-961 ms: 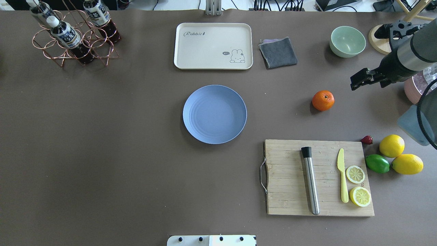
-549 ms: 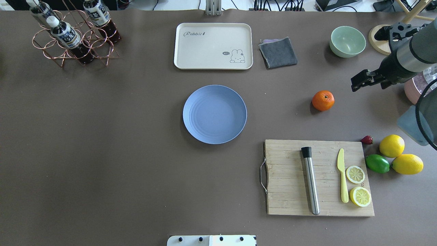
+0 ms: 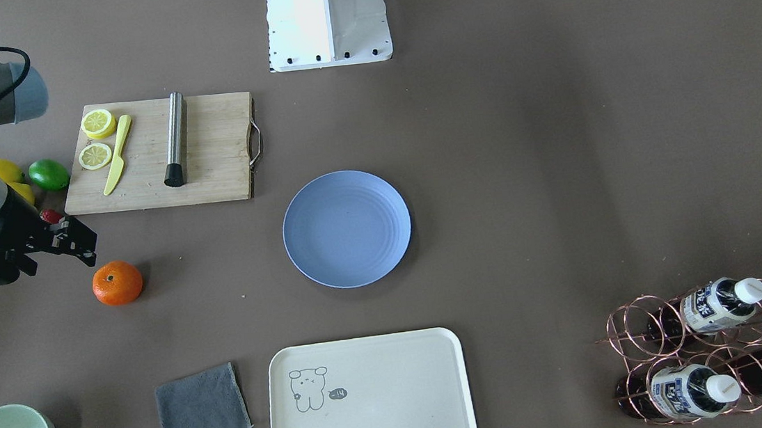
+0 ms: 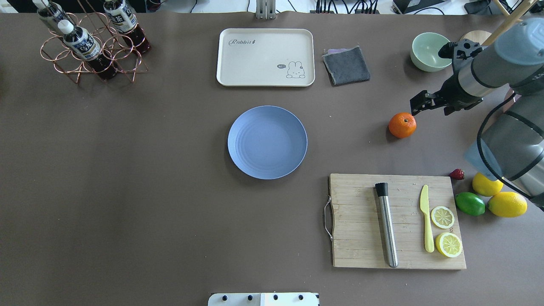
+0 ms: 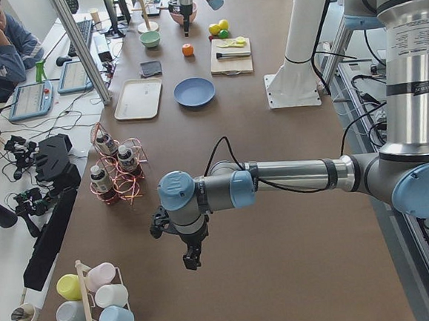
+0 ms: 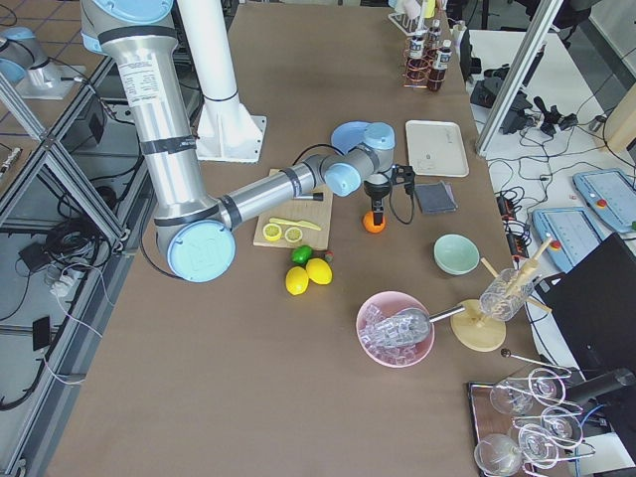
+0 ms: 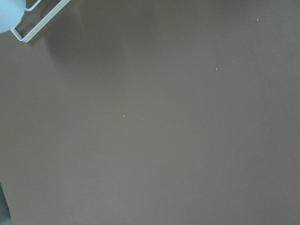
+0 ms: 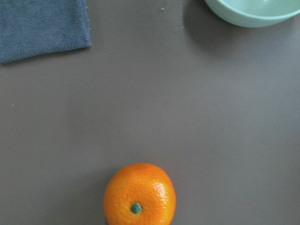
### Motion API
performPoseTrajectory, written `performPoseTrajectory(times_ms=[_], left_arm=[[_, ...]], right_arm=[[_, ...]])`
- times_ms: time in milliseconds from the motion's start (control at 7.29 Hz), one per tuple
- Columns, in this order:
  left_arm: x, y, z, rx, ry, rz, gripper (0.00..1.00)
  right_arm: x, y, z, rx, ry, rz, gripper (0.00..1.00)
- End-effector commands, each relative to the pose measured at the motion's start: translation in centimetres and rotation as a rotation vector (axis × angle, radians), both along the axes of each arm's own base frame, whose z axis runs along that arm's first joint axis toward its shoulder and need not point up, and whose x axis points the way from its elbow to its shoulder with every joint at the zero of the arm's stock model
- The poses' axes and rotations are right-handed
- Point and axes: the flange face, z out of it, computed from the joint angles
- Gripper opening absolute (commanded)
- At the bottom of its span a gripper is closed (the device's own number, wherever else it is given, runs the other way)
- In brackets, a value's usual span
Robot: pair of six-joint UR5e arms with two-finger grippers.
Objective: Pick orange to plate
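Note:
The orange [image 4: 402, 125] lies on the brown table, right of the light-blue plate [image 4: 267, 142], which is bare. My right gripper [image 4: 415, 107] hovers just beyond and to the right of the orange, a little above it, fingers apart and holding nothing. The front view shows the same gripper [image 3: 85, 246] close to the orange [image 3: 118, 283]. The right wrist view has the orange [image 8: 139, 196] at its bottom edge, stem dimple up. My left gripper [image 5: 191, 260] hangs over bare table far from the plate, and I cannot tell whether it is open or shut.
A cutting board [image 4: 397, 221] carries a steel muddler, a yellow knife and lemon slices. Lemons and a lime [image 4: 469, 203] sit under my right arm. A green bowl [image 4: 429, 52], grey cloth [image 4: 346, 65], cream tray [image 4: 265, 57] and bottle rack [image 4: 91, 42] line the far side.
My right arm has moved slightly left and down, bringing its gripper closer to the orange. The orange and plate have not moved.

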Motion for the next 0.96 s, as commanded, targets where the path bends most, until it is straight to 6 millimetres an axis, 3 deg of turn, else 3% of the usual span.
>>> performPoseTrajectory(times_ms=[0, 275, 824], left_arm=[[0.1, 0.0, -0.1, 0.002, 0.002, 0.001, 0.98], [0.0, 0.1, 0.1, -0.001, 0.002, 0.0, 0.98], [0.1, 0.1, 0.1, -0.001, 0.002, 0.001, 0.98]], right_arm=[[-4.7, -1.3, 0.5, 0.008, 0.029, 0.02, 0.99], [-5.6, -2.0, 3.9, 0.019, 0.02, 0.016, 0.99], [-6.7, -1.1, 4.5, 0.015, 0.018, -0.001, 0.99]])
